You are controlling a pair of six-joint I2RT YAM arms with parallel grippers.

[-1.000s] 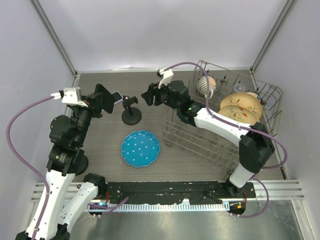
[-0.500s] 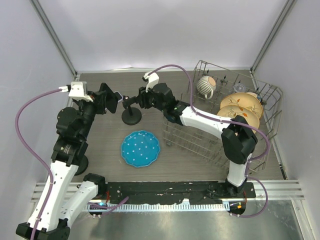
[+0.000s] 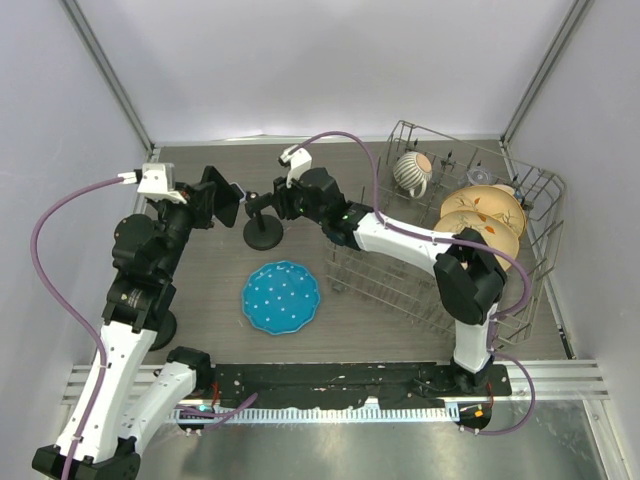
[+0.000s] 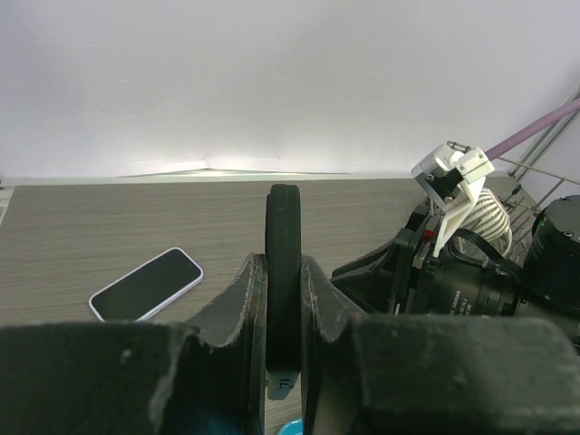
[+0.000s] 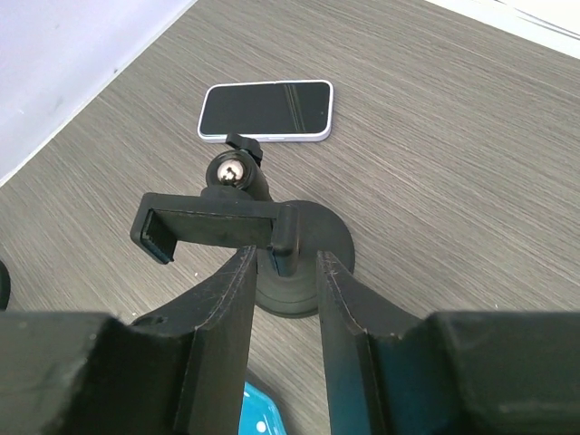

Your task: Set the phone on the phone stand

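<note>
The phone (image 3: 236, 190) (image 4: 145, 284) (image 5: 265, 111), dark-screened with a pale edge, lies flat on the table behind the black phone stand (image 3: 263, 232). The stand's clamp bar (image 5: 213, 227) sits above its round base (image 5: 337, 243). My right gripper (image 3: 279, 199) (image 5: 285, 254) is open. Its jaws stand either side of the clamp's end piece, with a gap on the right side. My left gripper (image 3: 224, 205) (image 4: 283, 265) is shut on a thin black slab (image 4: 283, 227) seen edge-on, left of the stand. I cannot tell what that slab is.
A blue speckled plate (image 3: 281, 297) lies in front of the stand. A wire dish rack (image 3: 400, 275) on the right holds a mug (image 3: 412, 172) and two patterned plates (image 3: 482, 215). The walls stand close on three sides.
My right gripper has moved slightly left at the stand's clamp, and its jaws have narrowed. My left gripper shifted slightly toward the stand, still shut on the slab.
</note>
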